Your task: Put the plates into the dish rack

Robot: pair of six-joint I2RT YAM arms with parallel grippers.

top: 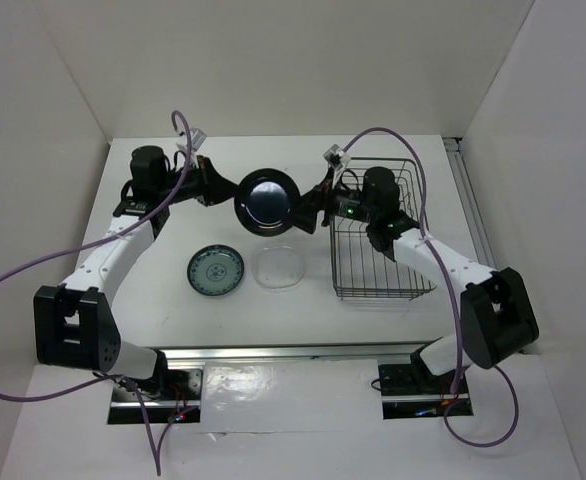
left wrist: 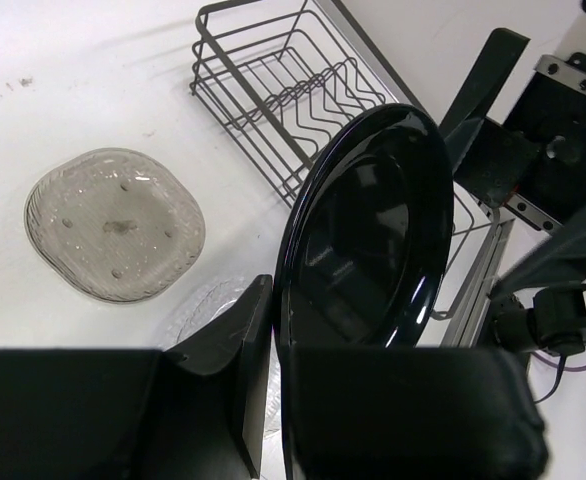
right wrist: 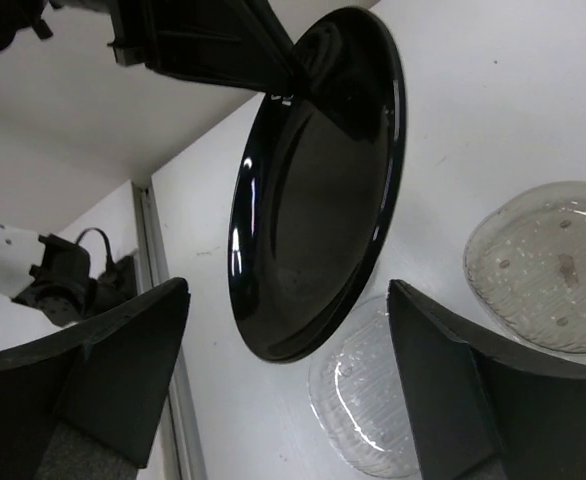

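**Item: black plate held between two arms, beside the rack**

1. White table [top: 303,320]. It carries everything listed below.
2. Rectangular dark wire dish rack [top: 381,296]. It stands on the right half of the table with its long axis running near to far. A row of upright dividers shows inside, and no plate is visible in it.
3. Glossy black round plate [top: 266,201]. It is raised off the table between the two arms and tilted so that its face turns toward the overhead camera. The rack lies to its right, beyond the right wrist.
4. Teal-blue patterned round plate [top: 216,271]. It lies flat on the table, nearer the left arm.
5. Clear glass plate [top: 279,268]. It lies flat just right of the teal one and below the held plate.
6. Pale rounded-square plate with a dotted face [left wrist: 113,225]. It lies flat and shows only in the wrist views.
7. Left gripper [top: 233,195]. It is pinched on the black plate's left rim.
8. Right gripper [right wrist: 288,295]. Its fingers are spread wide and straddle the opposite rim without closing on it.

Assessment: this looks like a handover in progress. The plate's held diameter runs left to right, from one gripper to the other. The right arm is much nearer the rack, so it probably has to close on the rim before the left lets go. All four plates remain unloaded.
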